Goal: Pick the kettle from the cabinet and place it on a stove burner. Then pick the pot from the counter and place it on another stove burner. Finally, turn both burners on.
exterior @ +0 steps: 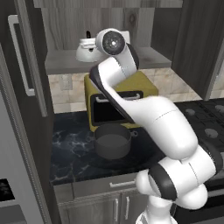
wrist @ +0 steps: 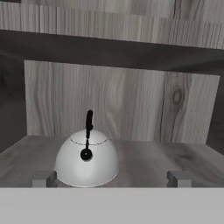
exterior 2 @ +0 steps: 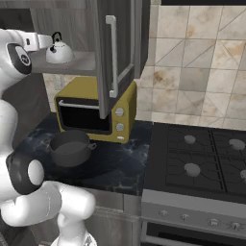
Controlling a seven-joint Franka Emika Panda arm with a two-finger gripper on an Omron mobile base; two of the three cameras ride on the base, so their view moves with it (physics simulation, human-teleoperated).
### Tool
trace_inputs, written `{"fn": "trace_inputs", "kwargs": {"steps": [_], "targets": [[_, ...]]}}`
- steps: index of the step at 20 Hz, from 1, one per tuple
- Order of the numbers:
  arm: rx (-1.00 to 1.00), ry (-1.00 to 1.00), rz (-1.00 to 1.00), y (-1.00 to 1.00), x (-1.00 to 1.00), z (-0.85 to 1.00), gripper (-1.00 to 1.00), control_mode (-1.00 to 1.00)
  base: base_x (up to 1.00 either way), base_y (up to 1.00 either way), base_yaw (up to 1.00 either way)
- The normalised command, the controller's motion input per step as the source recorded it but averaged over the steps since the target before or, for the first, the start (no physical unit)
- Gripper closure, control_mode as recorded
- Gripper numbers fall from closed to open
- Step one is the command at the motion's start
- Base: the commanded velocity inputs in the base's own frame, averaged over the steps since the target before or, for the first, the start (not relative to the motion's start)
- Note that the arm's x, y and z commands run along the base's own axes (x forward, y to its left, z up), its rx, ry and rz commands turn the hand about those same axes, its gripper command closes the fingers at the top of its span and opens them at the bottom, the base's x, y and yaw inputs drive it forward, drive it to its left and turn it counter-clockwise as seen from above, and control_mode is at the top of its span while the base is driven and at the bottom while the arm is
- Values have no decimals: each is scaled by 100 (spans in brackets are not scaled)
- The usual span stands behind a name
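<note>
Fingers [wrist: 112, 178] open wide, nothing between them. In the hand view the two tips [wrist: 43, 179] sit at the bottom, one on each side of the kettle [wrist: 86, 158], not touching it.

Kettle stands upright on the cabinet [exterior: 109, 61] floor, toward the left of the compartment, handle [wrist: 89, 120] edge-on to the hand camera, spout facing it. Grey wood-grain back wall behind it, a shelf [wrist: 112, 50] above.

Left base view: arm reaches up into the open cabinet, wrist level with the kettle [exterior: 86, 51] and just right of it. Right base view: kettle [exterior 2: 59, 52] on the cabinet floor, arm's wrist at the left edge, close beside it. Cabinet door [exterior 2: 113, 53] hangs open, bar handle [exterior 2: 113, 56] facing the camera.

Pot [exterior: 112, 140] on the table [exterior: 74, 151], upright, empty, in front of the yellow microwave [exterior: 120, 98] and near it. Same in the right base view: pot [exterior 2: 70, 148] just in front of the microwave's left half [exterior 2: 96, 111].

Cooktop [exterior 2: 202, 158] right of the table, butted against it. Burners [exterior 2: 191, 169] bare, nothing on the grates. Knobs [exterior 2: 185, 217] along the stove front; their setting is too small to read.
</note>
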Motion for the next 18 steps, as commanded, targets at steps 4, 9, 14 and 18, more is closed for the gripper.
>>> {"fn": "trace_inputs", "kwargs": {"steps": [4,9,14,18], "targets": [[0,0,0,15,39,0,-100,-100,0,0,0],[0,-1,0,19,36,-4,-100,-100,0,0,0],[0,-4,0,21,32,-6,-100,-100,0,0,0],[0,-7,0,12,29,-8,-100,-100,0,0,0]]}}
